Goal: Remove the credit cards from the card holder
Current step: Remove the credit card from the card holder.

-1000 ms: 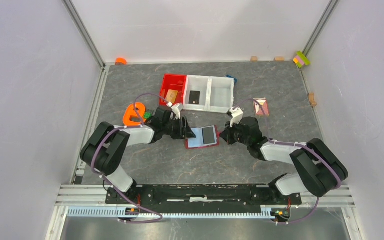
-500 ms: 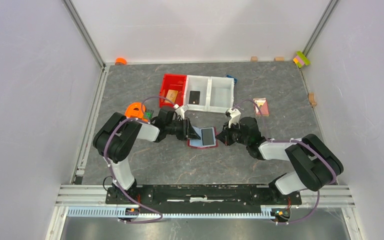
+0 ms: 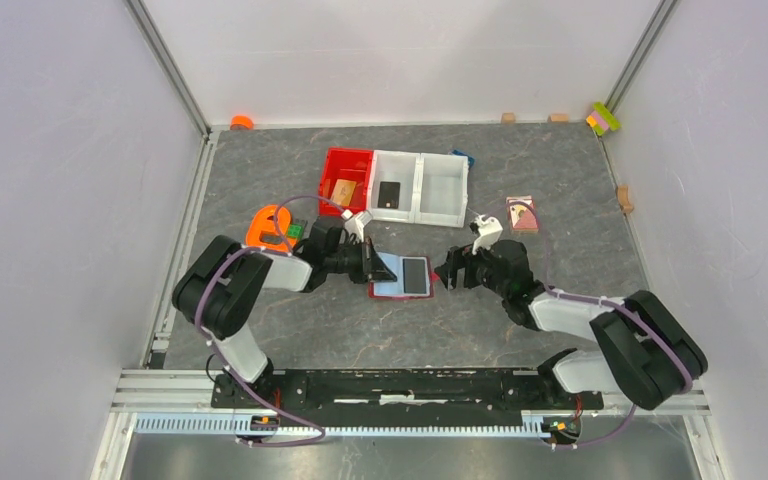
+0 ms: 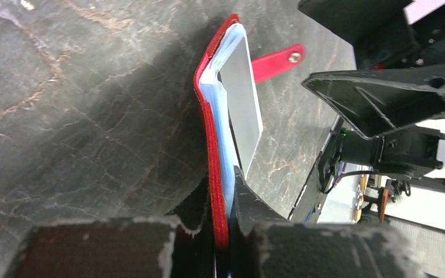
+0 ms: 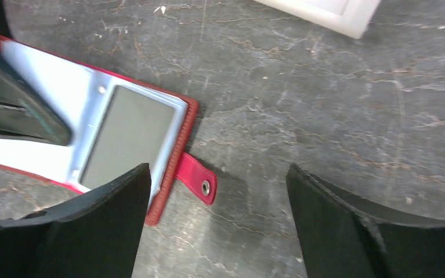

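Observation:
The card holder [image 3: 388, 288] lies open on the table, red-edged with a pale blue lining [image 5: 64, 92]. A pale grey credit card [image 3: 416, 274] [image 5: 128, 136] [image 4: 240, 98] lies on its right half. My left gripper [image 3: 373, 263] [image 4: 221, 176] is shut on the holder's left edge [image 4: 214, 168], lifting that side. My right gripper [image 3: 455, 272] [image 5: 217, 174] stands open just right of the holder, over the snap tab [image 5: 197, 179], holding nothing. A tan-orange card [image 3: 343, 190] lies in the red bin [image 3: 341, 158] and a black card [image 3: 389, 193] in the white bin [image 3: 397, 158].
The white bin's right compartment [image 3: 443, 187] holds nothing I can see. A pink patterned card [image 3: 522, 213] lies behind the right arm. An orange object [image 3: 270, 225] sits by the left arm. Small blocks [image 3: 603, 118] rest along the far wall.
My left gripper has closed on the holder's left edge. My right gripper has opened and drawn back to the right, off the holder.

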